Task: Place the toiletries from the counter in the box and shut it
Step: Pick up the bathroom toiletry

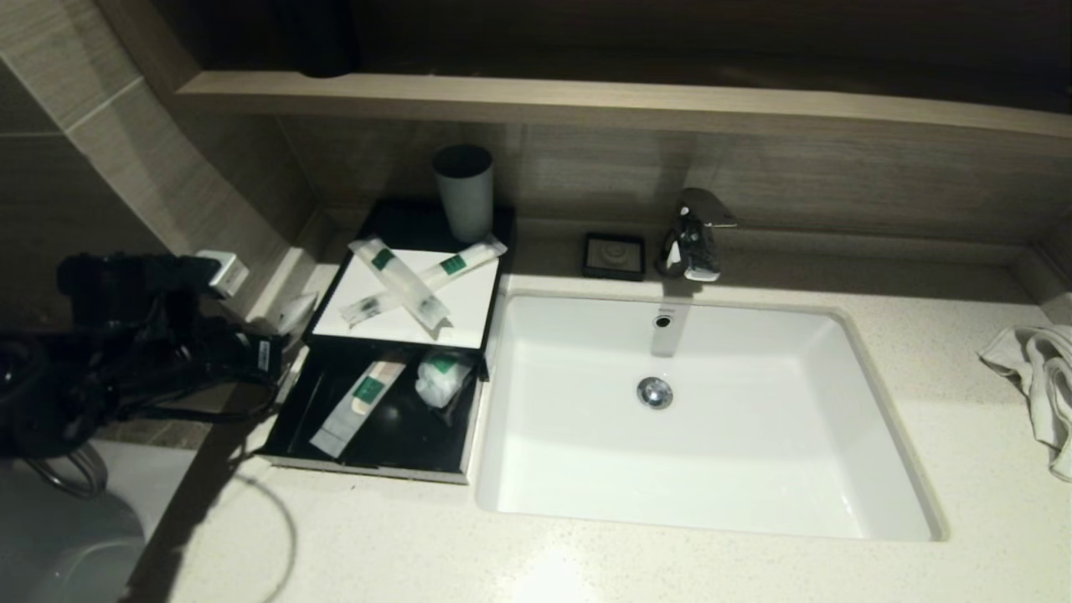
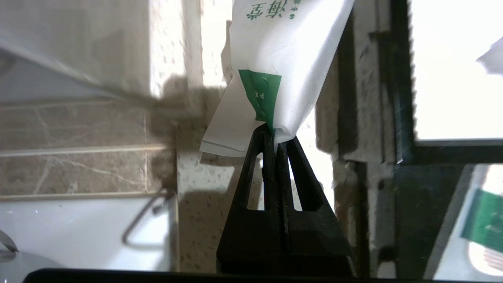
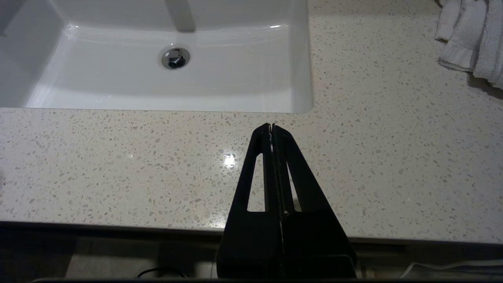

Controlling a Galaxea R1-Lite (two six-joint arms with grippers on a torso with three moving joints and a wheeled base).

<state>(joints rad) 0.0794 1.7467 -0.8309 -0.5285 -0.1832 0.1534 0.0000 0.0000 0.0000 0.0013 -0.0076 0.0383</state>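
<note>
A black box (image 1: pixel 285 440) stands on the counter left of the sink, its drawer pulled out towards me. In the drawer lie a white sachet with a green label (image 1: pixel 360 402) and a small wrapped item (image 1: pixel 440 377). Two more long sachets (image 1: pixel 402 280) lie crossed on the box's white top (image 1: pixel 461 322). My left gripper (image 1: pixel 283 335) is just left of the box, above the counter. In the left wrist view it (image 2: pixel 276 137) is shut on the corner of a white sachet with a green label (image 2: pixel 290 59), with the box edge (image 2: pixel 401 98) beside it. My right gripper (image 3: pixel 272 126) is shut and empty over the counter's front edge.
A grey cup (image 1: pixel 463 191) stands at the back of the box. The white sink (image 1: pixel 586 486) with its tap (image 1: pixel 693 234) fills the middle. A small black dish (image 1: pixel 614 255) sits behind it. A white towel (image 1: pixel 1038 385) lies at the far right.
</note>
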